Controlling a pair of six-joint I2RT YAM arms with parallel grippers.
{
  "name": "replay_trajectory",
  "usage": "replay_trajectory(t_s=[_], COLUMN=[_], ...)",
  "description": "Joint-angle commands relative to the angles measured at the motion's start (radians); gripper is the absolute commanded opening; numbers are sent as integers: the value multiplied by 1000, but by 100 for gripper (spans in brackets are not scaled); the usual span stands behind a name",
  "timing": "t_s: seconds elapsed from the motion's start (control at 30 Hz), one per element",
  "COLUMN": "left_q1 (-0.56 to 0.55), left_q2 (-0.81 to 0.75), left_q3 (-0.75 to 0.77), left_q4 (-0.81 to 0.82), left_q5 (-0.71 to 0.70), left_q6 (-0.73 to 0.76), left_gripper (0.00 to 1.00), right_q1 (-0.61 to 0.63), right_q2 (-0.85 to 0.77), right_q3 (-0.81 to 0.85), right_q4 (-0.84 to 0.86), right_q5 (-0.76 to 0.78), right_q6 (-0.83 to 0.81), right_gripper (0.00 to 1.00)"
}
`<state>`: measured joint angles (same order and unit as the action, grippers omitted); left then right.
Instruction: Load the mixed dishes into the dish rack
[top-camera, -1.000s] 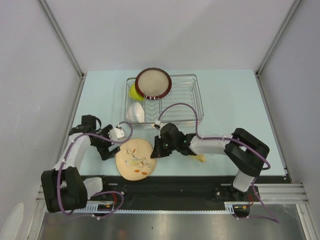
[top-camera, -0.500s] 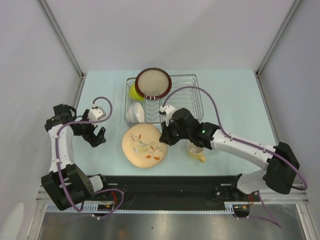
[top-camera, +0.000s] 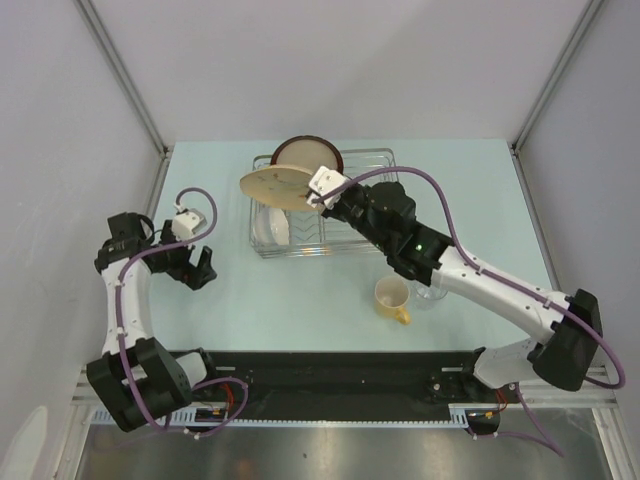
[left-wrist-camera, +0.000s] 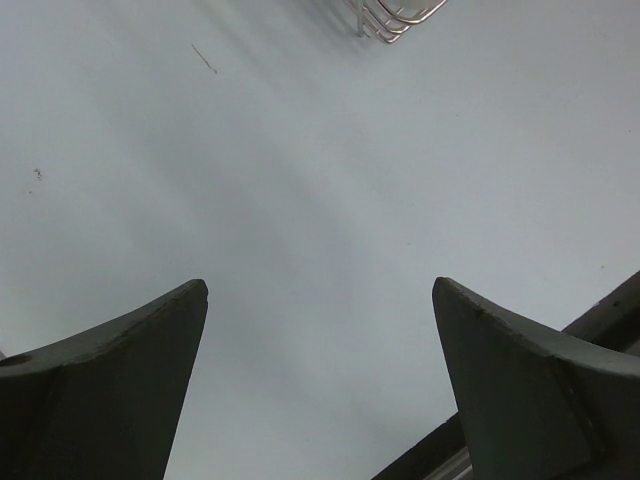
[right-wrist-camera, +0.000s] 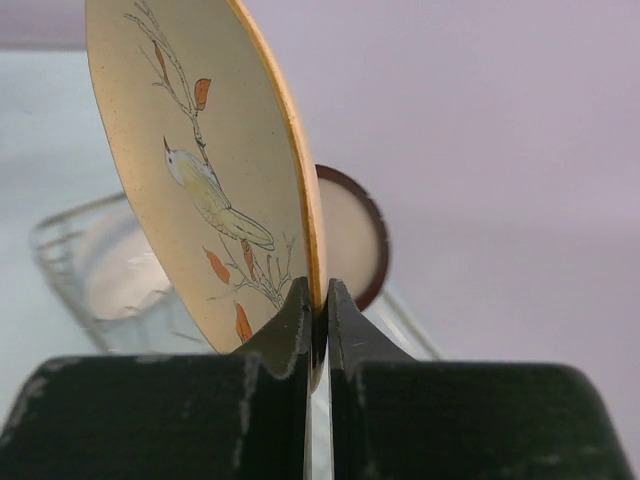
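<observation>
My right gripper (right-wrist-camera: 318, 296) pinches the beige leaf-patterned plate (right-wrist-camera: 200, 180) over the silver wire rack (top-camera: 385, 160). My left gripper (left-wrist-camera: 320, 300) gapes empty. The pale yellow mug (top-camera: 392, 298) and clear glass (top-camera: 430, 294) are not yet racked.

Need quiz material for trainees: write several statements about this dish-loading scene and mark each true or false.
1. The right jaws are clamped on the rim of the patterned plate. True.
2. The patterned plate lies flat on the table. False: it is held in the air over the left part of the dish rack.
3. The left jaws hold the white bowl. False: they stand open and empty over the table; the bowl sits in the rack.
4. The yellow mug stands on the table, outside the rack. True.
5. The red-rimmed plate stands in the rack. True.
</observation>
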<state>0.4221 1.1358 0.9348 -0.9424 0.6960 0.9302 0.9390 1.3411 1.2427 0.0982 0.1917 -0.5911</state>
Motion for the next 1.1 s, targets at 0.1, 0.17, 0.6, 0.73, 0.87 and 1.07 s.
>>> replay_trajectory(t_s=[0.1,0.17,0.6,0.73,0.87,1.07], left_q1=[6,6,-69,-71,-72,-72], left_q2=[53,70,55,79,84,94], left_q3=[19,36,-11,-2,1,-1], left_q4=[126,126,240,241,249,244], left_q5=[91,106,37,36,31,27], left_q6=[-183,-208,-323,-335,-340,-329], left_gripper=[99,98,98,98,99,98], right_q1=[-173,-195,-270,-281,-282,-292], right_q2=[56,73,159,174,191,213], right_q3=[57,57,37,34,29,24], right_q4=[253,215,152,147,150,149], right_q5=[-44,-63,-159,-176,-181,-182], right_q6=[-204,-197,-167,-177,-200,-194], right_gripper=[0,0,0,0,0,0])
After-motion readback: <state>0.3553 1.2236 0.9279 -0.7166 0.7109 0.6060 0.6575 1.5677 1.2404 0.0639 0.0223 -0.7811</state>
